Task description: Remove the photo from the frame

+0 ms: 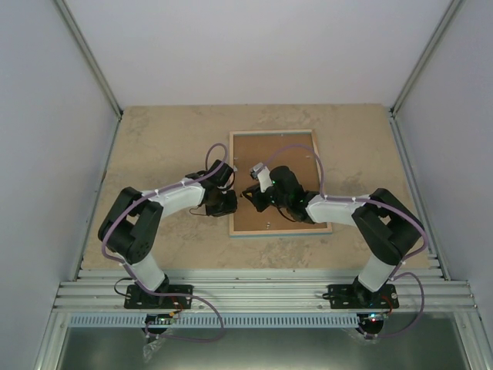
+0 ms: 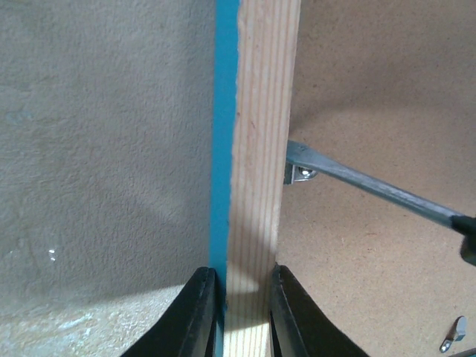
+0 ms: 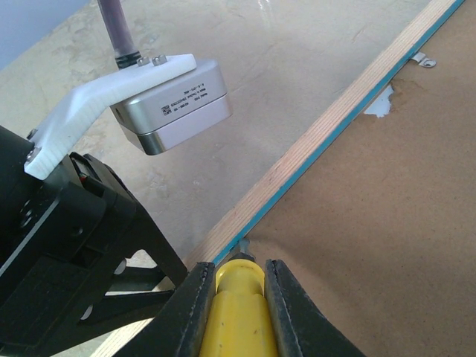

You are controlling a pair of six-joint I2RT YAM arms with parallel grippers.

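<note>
At left, the left hand (image 2: 244,316) is clamping the light wood rim of the frame (image 2: 256,134), one finger on the turquoise outer side and one on the inner side, pinning it against the tabletop (image 2: 104,149). (The frame is lying face down near the middle of the tabletop, with its brown backing board (image 1: 258,146) facing up.) Just right of the rim, a small metal tab (image 2: 301,173) is sitting at the rail's inner edge, and the blade of a screwdriver (image 2: 372,187) is touching it. Further right, the right hand (image 3: 239,294) is gripping the screwdriver's yellow handle, fingers closed hard on it, and pointing the tip at the rail. The photo is not showing in any view and is presumably lying beneath the board. By these pictures the job is sitting at an early stage. The board is in place, and a second tab (image 2: 454,336) is visible on it. Turning the tabs aside, lifting the board and drawing out the print are all waiting to be done.
</note>
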